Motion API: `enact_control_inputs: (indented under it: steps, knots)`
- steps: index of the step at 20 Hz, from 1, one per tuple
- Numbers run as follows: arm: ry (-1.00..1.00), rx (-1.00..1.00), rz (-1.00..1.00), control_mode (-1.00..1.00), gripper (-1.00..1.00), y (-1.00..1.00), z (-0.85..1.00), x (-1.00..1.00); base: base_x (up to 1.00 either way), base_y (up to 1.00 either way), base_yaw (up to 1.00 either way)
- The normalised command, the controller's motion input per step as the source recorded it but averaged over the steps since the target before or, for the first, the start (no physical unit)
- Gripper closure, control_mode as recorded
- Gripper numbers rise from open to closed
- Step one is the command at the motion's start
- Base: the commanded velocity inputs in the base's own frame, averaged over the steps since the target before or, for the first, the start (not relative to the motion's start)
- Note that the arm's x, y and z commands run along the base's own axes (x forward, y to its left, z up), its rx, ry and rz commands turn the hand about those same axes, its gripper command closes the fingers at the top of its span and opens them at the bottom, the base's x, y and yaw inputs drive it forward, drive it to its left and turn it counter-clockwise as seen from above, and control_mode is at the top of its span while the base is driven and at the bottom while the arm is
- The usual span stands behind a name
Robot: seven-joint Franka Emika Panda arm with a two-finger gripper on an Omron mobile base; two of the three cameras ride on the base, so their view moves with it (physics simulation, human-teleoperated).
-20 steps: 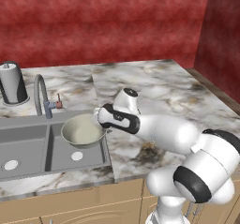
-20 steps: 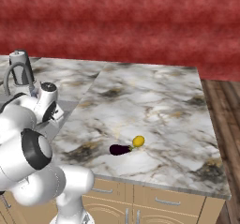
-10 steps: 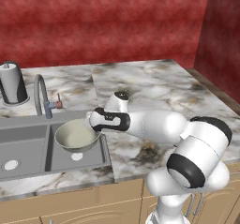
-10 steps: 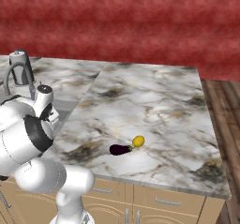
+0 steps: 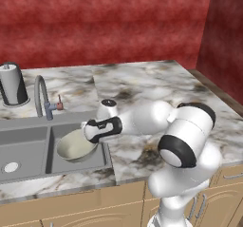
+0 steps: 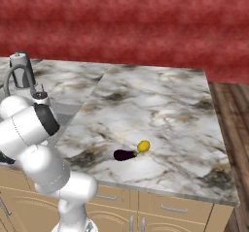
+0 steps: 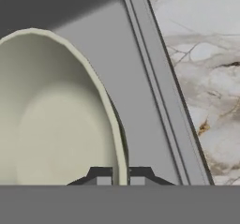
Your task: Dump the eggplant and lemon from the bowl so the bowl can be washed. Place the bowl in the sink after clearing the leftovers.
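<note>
Both base views look forward and down from behind the arm, left and right, sharing the marble worktop point(image 5: 142, 83) and faucet point(image 5: 40, 95). The hand view peers close along the gripper point(image 7: 120, 175) into the sink point(image 7: 140, 101).

A mottled red wall point(image 5: 104, 22) backs the marble countertop point(image 6: 160, 109). Tan cabinet fronts point(image 6: 170, 209) sit below, with wood flooring point(image 6: 236, 129) alongside.

Bowl point(image 7: 51, 124) cut off at hand view's left and bottom edges; eggplant point(image 6: 124, 154) stem perhaps too small to discern.
</note>
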Motion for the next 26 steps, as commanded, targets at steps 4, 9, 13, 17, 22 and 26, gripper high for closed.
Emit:
enact_control_inputs:
  steps: [4,9,13,17,22,26]
  knots:
    - [0.08,-0.1,0.0,-1.0,1.0,0.03,-0.3,0.0,0.0,0.0,0.0]
    - [0.02,-0.01,0.0,-1.0,1.0,0.09,-0.12,0.04,0.0,0.0,0.0]
    - [-0.02,0.0,0.0,-1.0,1.0,0.16,-0.18,0.22,0.0,0.0,0.0]
    - [-0.06,0.0,0.0,-1.0,1.0,0.17,-0.27,0.22,0.0,0.0,0.0]
    - [-0.04,0.0,0.0,-1.0,1.0,0.16,-0.21,0.33,0.0,0.0,0.0]
    - [0.0,0.0,-0.01,-1.0,1.0,0.12,-0.13,0.36,0.0,0.0,0.0]
